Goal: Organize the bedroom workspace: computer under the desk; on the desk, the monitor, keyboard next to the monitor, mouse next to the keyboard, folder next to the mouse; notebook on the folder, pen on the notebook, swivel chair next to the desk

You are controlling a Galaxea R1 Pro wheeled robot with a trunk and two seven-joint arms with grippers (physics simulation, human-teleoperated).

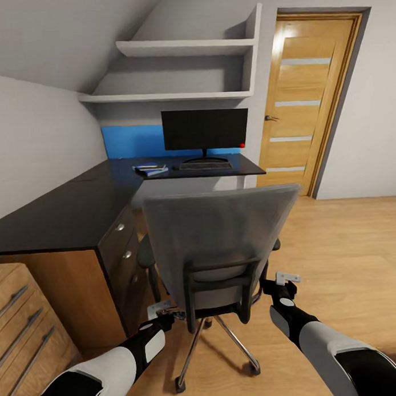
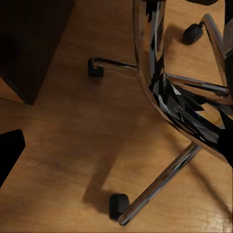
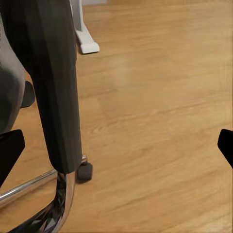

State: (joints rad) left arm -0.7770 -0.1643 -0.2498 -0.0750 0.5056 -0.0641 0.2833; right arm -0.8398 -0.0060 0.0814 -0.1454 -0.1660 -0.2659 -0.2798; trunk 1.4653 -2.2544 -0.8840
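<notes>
The swivel chair (image 1: 219, 243) stands on the wood floor (image 1: 348, 255) facing the dark worktop (image 1: 78, 208), which carries the monitor (image 1: 205, 129), keyboard (image 1: 205, 164) and a blue stack (image 1: 151, 169). The left hand (image 1: 163, 311) and right hand (image 1: 285, 282) flank the chair back, both spread wide and grasping nothing.
</notes>
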